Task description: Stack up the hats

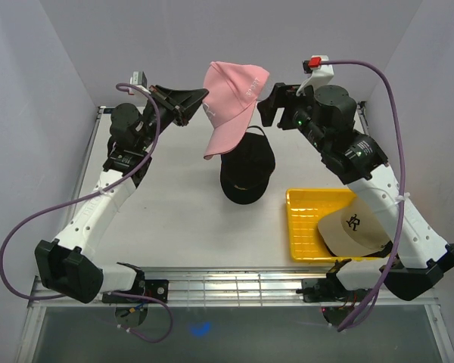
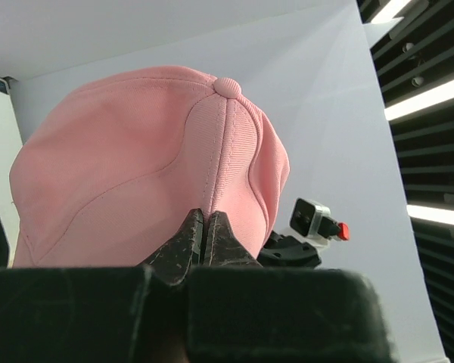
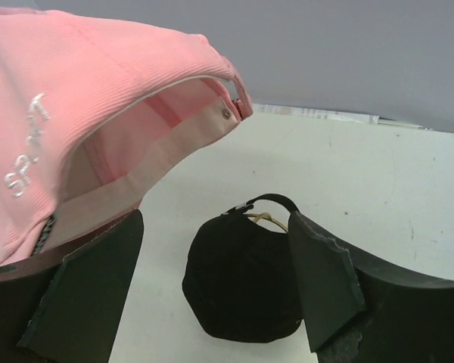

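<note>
Overhead view, left to right. The left arm, white-shelled with black joints and a purple cable, rises from the lower left and reaches toward upper centre. Its left gripper (image 1: 203, 97) is pinched on the front of the pink cap (image 1: 231, 106), which hangs in the air at upper centre with its curved brim pointing down. The cap is ribbed fabric.

Directly below it, at the centre of the white table (image 1: 174, 204), lies the black cap (image 1: 246, 174), a soft dark dome.

The right arm bends in from the lower right. Its right gripper (image 1: 276, 98) sits just right of the pink cap.

At lower right, a glossy yellow plastic tray (image 1: 303, 200) holds the tan cap (image 1: 356, 227), which carries a dark embroidered logo too small to read.

Left wrist view: the two black fingers (image 2: 189, 238) press together on the pink cap's (image 2: 136, 166) seam, below its fabric-covered top button.

Right wrist view: the right gripper (image 3: 212, 280) has its jaws spread wide. The pink cap (image 3: 83, 98) fills the upper left, close above one finger (image 3: 91, 287); contact cannot be told. White stitching on it reads "SPORT". The black cap (image 3: 242, 302) shows between the fingers, down on the table.
</note>
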{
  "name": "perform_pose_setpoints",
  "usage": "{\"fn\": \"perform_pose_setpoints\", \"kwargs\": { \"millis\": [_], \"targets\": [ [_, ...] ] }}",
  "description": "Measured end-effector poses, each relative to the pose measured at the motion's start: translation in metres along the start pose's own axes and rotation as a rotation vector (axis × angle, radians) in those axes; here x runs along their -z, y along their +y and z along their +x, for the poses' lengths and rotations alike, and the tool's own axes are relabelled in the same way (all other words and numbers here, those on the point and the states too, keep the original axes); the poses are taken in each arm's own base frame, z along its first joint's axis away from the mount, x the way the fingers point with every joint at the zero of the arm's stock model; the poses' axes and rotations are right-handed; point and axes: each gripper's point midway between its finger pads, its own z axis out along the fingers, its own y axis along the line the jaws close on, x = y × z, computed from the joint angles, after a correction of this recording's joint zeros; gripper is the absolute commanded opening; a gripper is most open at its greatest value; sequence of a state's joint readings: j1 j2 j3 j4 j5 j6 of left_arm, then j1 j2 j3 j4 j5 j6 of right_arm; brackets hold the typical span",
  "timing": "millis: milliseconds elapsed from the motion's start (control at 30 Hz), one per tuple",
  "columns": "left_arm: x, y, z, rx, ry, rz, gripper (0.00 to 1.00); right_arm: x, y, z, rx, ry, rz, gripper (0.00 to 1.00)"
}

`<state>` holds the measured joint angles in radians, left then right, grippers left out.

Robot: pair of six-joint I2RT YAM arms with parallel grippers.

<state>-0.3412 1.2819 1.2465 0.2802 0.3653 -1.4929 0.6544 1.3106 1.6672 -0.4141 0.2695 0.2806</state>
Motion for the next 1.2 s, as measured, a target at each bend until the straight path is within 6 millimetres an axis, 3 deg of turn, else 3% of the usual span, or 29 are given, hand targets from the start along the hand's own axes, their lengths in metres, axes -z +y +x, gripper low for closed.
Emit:
{"fn": "perform_pose_setpoints", "kwargs": {
  "millis": [133,333,567,833,1067,1200],
  "targets": [
    [-0.004,0.017,-0.005,-0.022,-0.025,-0.056,0.00,0.010,-0.005,0.008,-0.027,0.037,0.026,0.84],
    [-0.012,0.018,-0.002,-0.129,-0.065,-0.108,0.00,0.022,-0.012,0.024,-0.053,0.121,0.059,0.85],
    [-0.037,0.006,0.031,-0.313,-0.083,-0.171,0.00,0.047,-0.020,0.017,-0.066,0.137,0.096,0.86],
    [-0.042,0.017,0.060,-0.545,-0.166,-0.332,0.00,0.074,-0.028,-0.007,-0.075,0.092,0.126,0.88],
    [-0.047,0.032,0.106,-0.751,-0.146,-0.431,0.00,0.081,-0.027,-0.014,-0.079,0.075,0.119,0.88],
    [-0.043,0.033,0.101,-0.798,-0.169,-0.460,0.00,0.081,-0.028,-0.009,-0.073,0.093,0.119,0.88]
  ]
}}
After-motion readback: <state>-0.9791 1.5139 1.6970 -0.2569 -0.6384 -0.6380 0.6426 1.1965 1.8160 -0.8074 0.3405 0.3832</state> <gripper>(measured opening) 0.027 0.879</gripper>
